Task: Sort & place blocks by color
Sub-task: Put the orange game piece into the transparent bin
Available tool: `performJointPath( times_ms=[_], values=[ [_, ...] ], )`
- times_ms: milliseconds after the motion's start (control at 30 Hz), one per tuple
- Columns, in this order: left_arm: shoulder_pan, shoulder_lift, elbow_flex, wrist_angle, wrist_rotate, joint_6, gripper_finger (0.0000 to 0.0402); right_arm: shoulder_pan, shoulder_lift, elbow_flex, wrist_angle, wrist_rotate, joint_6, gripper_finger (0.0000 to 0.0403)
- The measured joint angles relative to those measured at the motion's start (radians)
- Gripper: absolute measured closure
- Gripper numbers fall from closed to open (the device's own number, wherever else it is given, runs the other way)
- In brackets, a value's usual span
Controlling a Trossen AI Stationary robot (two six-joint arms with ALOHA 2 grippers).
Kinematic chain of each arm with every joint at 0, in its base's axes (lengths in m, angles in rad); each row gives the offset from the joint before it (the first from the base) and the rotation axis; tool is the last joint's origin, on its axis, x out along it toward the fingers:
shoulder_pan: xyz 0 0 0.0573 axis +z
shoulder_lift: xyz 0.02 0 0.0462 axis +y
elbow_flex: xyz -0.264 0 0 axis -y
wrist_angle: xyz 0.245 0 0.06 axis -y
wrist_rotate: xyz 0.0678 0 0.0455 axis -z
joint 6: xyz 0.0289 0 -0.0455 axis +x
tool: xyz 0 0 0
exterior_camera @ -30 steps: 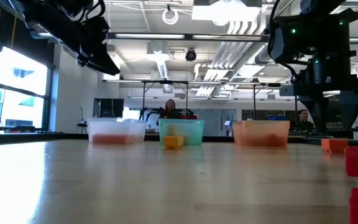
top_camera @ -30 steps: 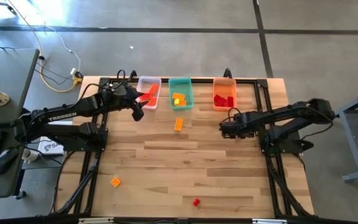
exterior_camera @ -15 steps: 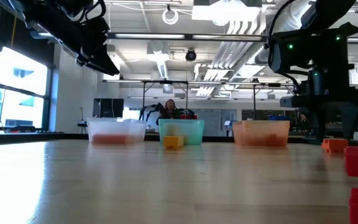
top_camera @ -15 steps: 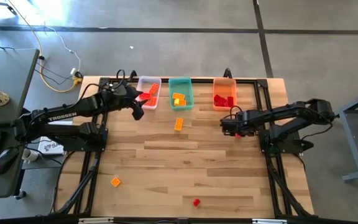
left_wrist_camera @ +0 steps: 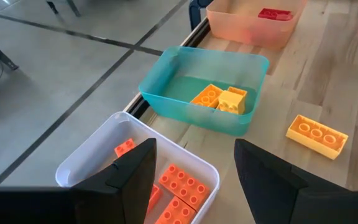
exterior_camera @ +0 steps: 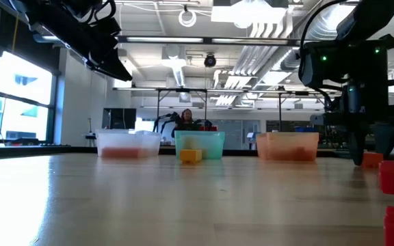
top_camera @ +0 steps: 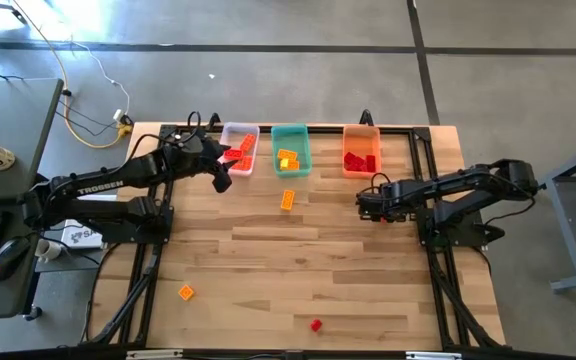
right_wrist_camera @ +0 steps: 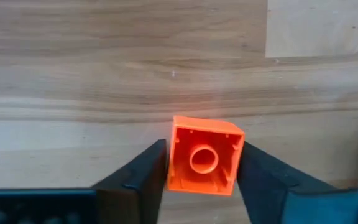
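- We see the left gripper hovering over the clear bin, fingers part open and empty.
- Beside that bin stands the teal bin; a yellow-orange block lies just in front of it, nearer the left arm.
- Right of the teal bin sits the orange bin; just in front of it, our right gripper is closing on an orange-red square block hollow side up between its fingers, on the table.
- We judge the clear bin its likely home, with the teal bin between.

Overhead and tabletop-level views share the three bins; wrist cameras look close.
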Motion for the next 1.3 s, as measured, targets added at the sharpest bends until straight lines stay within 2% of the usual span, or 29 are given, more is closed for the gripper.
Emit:
performJointPath(
  times_ms=[133,433,733,1000,1100,1300],
  values=[
    [0.0,0.0,0.0,0.0,0.0,-0.001,0.02,0.0,-0.001,0.002,-0.002,0.007,-0.011,0.0295],
    [0.0,0.0,0.0,0.0,-0.013,-0.049,0.02,-0.001,0.0,0.04,0.052,-0.009,-0.112,0.0296],
    [0.0,0.0,0.0,0.0,0.017,-0.209,0.02,-0.001,0.0,0.115,0.346,0.014,-0.244,0.0296],
    [0.0,0.0,0.0,0.0,0.134,-0.342,0.02,0.0,0.0,0.176,0.58,0.048,-0.331,0.0296],
    [0.0,0.0,0.0,0.001,0.212,-0.385,0.02,0.003,0.0,0.199,0.676,0.056,-0.361,0.0296],
    [-0.001,0.0,0.0,0.01,0.37,-0.335,0.02,0.003,0.0,0.249,0.857,0.077,-0.391,0.0296]
  ],
)
